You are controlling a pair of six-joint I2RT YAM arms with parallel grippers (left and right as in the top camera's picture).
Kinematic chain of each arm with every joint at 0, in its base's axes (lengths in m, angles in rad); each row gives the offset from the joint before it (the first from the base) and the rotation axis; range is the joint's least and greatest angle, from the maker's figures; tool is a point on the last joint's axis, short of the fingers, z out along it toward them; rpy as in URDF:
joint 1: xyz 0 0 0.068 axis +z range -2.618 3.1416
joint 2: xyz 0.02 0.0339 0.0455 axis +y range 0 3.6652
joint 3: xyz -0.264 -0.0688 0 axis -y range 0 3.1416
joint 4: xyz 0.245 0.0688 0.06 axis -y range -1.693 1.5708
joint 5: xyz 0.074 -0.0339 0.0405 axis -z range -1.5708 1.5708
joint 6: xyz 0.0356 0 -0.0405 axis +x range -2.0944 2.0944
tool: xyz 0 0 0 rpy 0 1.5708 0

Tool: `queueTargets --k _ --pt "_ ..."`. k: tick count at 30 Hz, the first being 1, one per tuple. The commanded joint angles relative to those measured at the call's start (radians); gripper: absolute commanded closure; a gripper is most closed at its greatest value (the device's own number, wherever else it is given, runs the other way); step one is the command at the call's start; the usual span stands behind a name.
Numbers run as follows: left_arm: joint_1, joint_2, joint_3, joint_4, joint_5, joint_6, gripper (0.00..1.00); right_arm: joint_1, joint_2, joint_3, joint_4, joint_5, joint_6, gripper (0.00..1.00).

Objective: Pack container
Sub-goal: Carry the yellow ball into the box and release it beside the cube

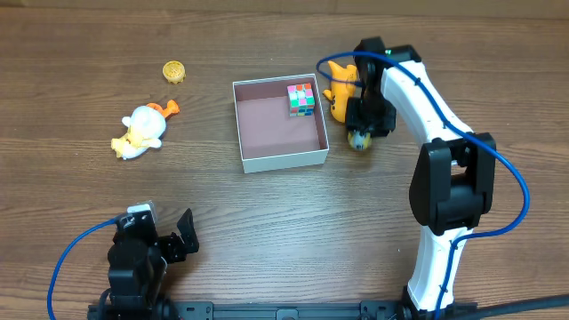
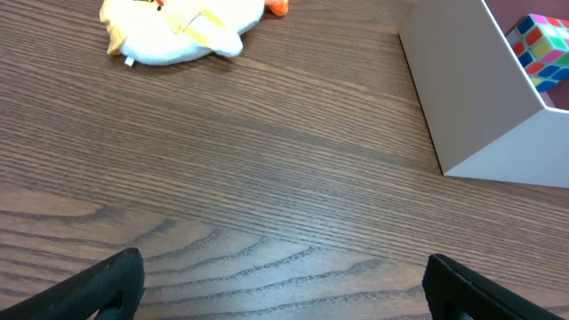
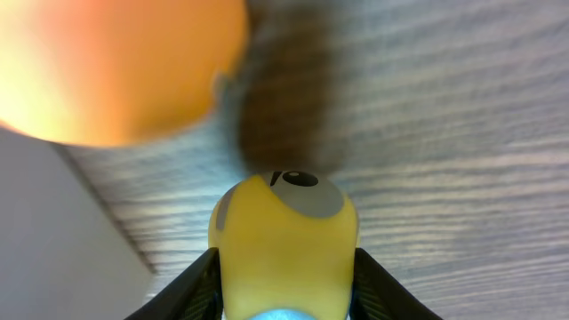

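The container [image 1: 283, 161] is a square white box with a pink-brown inside at the table's middle. A colourful cube [image 1: 301, 100] sits in its far right corner. The box wall [image 2: 471, 98] and the cube [image 2: 540, 49] also show in the left wrist view. My right gripper [image 1: 360, 135] is shut on a small yellow goggle-eyed toy figure [image 3: 284, 240] just right of the container. An orange-yellow plush [image 1: 340, 89] lies beside it, blurred in the right wrist view [image 3: 116, 62]. My left gripper [image 2: 284, 284] is open and empty near the front left.
A white-and-yellow duck plush [image 1: 142, 132] lies left of the container and shows in the left wrist view [image 2: 178, 31]. A small yellow round toy [image 1: 174, 71] sits at the back left. The right arm reaches over the table's right side.
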Motion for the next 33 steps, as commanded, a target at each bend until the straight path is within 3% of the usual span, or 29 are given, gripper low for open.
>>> queueTargets --k 1,14,23,33 --pt "0.007 -0.008 -0.010 0.002 0.006 0.019 0.00 -0.004 -0.007 0.115 -0.021 -0.004 -0.004 0.56" --pt "0.007 -0.008 -0.010 0.002 0.006 0.019 0.00 0.069 -0.007 0.536 -0.197 -0.013 -0.084 0.58" --pt "0.007 -0.008 -0.010 0.002 0.006 0.019 0.00 0.285 -0.006 0.553 -0.143 -0.008 -0.082 0.56" --pt "0.007 -0.008 -0.010 0.002 0.006 0.019 0.00 0.335 0.090 0.473 -0.018 -0.010 -0.080 0.53"
